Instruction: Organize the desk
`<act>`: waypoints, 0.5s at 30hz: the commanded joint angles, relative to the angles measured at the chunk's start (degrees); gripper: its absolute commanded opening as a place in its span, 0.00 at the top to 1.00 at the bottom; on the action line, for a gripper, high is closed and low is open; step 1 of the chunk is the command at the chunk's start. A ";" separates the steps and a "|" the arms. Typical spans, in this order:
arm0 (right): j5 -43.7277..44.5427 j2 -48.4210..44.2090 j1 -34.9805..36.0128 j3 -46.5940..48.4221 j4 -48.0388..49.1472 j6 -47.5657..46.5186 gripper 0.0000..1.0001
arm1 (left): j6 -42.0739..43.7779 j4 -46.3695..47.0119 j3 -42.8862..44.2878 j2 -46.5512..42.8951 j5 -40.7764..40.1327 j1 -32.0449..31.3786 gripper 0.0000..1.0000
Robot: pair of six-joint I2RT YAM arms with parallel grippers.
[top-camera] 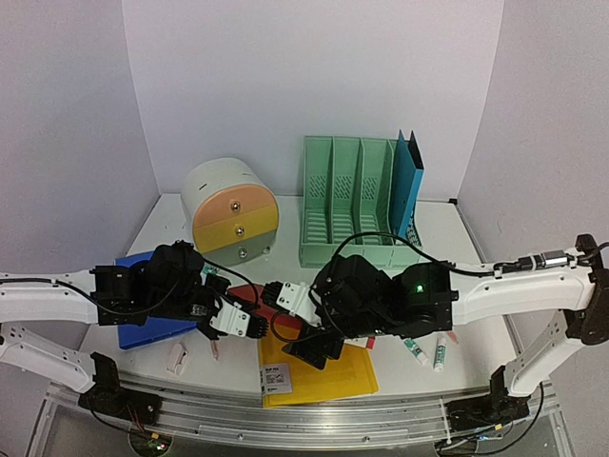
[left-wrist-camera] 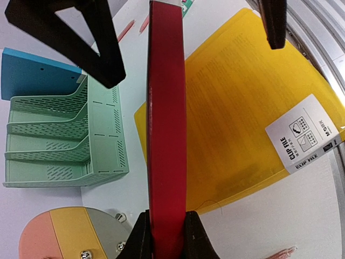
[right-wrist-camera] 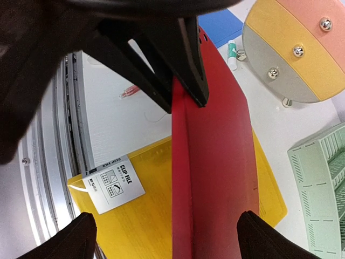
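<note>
A red folder (left-wrist-camera: 167, 135) hangs on edge above the white desk (top-camera: 428, 238), and my left gripper (left-wrist-camera: 167, 237) is shut on its near end. In the top view the red folder (top-camera: 245, 291) shows between the two arms, with the left gripper (top-camera: 255, 324) at its left. My right gripper (right-wrist-camera: 167, 243) is open wide; its black fingers (right-wrist-camera: 259, 237) stand on either side of the red folder (right-wrist-camera: 215, 162) without closing on it. Seen from above, the right gripper (top-camera: 293, 326) straddles the folder's other end. Directly beneath lies a yellow clip file (top-camera: 328, 376).
A green file rack (top-camera: 347, 205) with an upright blue folder (top-camera: 407, 186) stands at the back. A round drawer unit (top-camera: 233, 211) sits back left and a flat blue folder (top-camera: 143, 328) lies left. Glue sticks (top-camera: 416, 352), a pink pen (top-camera: 215, 347) and the front rail (top-camera: 333, 414) are nearby.
</note>
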 commanded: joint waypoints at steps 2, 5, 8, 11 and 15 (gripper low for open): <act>7.70 0.41 0.71 0.60 -1.71 -0.56 0.10 | -2.39 4.39 5.11 -0.28 3.38 0.72 1.00; 14.58 2.35 0.57 0.11 -1.70 -1.24 0.14 | -1.76 4.43 4.78 -1.42 5.26 0.76 1.00; 17.10 2.81 -1.00 0.72 -1.53 -0.82 0.30 | -1.13 4.47 4.36 -2.52 7.18 0.72 1.00; 18.41 3.51 -1.58 0.62 -1.61 -1.53 0.49 | -2.24 4.70 4.88 -2.59 8.40 0.67 1.00; 17.61 2.50 -2.29 0.65 -1.62 -1.67 0.75 | -5.65 5.48 6.47 -2.85 9.24 0.73 1.00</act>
